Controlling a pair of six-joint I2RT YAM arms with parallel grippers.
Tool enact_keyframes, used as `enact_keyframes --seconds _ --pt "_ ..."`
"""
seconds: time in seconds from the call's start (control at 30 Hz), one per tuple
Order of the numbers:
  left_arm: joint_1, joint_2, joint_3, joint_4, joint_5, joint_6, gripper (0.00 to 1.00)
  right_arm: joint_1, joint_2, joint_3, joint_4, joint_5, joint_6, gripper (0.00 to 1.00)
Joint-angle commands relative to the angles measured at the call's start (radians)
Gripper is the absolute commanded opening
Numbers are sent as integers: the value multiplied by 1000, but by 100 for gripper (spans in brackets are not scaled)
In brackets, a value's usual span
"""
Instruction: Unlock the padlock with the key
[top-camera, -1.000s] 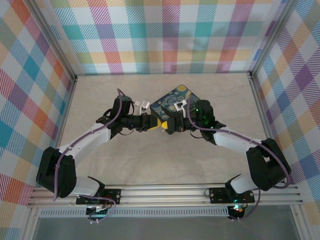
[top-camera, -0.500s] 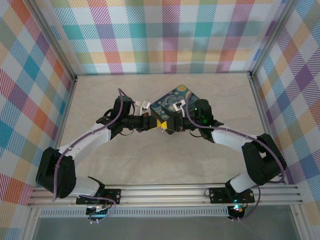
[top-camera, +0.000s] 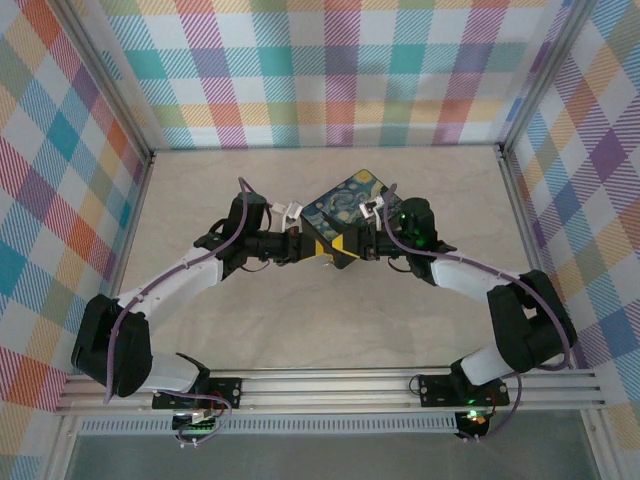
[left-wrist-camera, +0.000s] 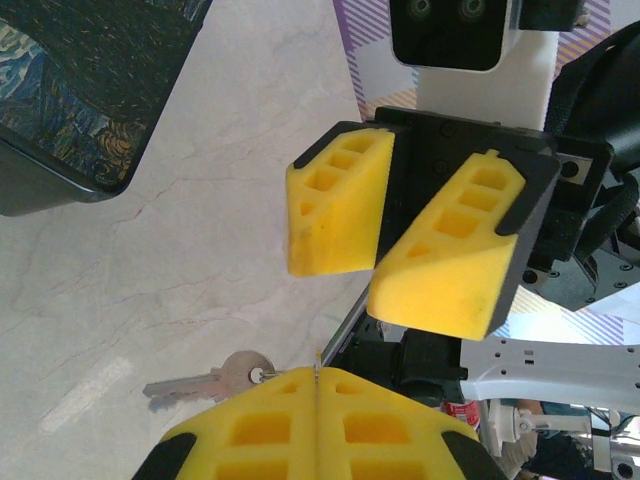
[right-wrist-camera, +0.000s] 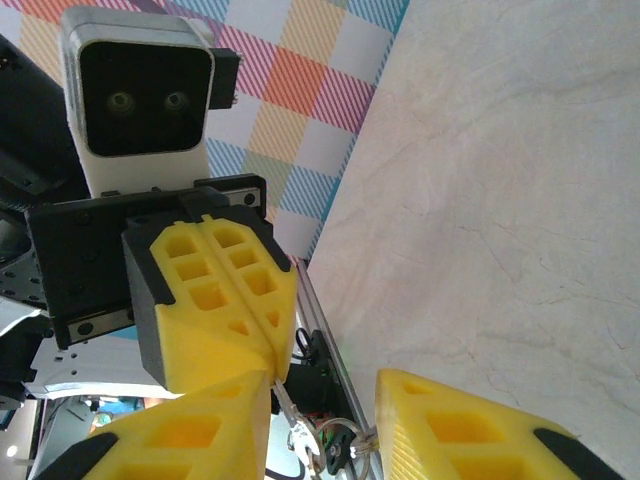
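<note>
Both arms meet just off the near corner of the box (top-camera: 346, 206). The left pincer (left-wrist-camera: 315, 392) is pressed tight together, clamped on the key (left-wrist-camera: 205, 382) by its blade end, so the head and ring hang down over the counter (left-wrist-camera: 200, 250), just in front of the box. Facing it, the right pincer (left-wrist-camera: 376, 282) has its fingers apart and holds nothing. It looks lined up to take the key or steady it. It's a tiny piece and easy to fumble, so any handover needs a slow, square approach.
</note>
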Motion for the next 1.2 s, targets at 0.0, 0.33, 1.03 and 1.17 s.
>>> enact_keyframes --seconds 0.0,0.33,1.03,1.17 --pt "-7 -4 28 22 10 -2 0 0 -26 -30 29 -28 -24 34" --pt "-7 3 40 48 20 -23 0 1 -25 -52 82 -57 -8 36" --pt "-7 0 30 81 22 -46 0 25 20 -28 104 -64 5 29" --pt "-7 -7 24 81 22 -44 0 26 20 -33 117 -72 19 27"
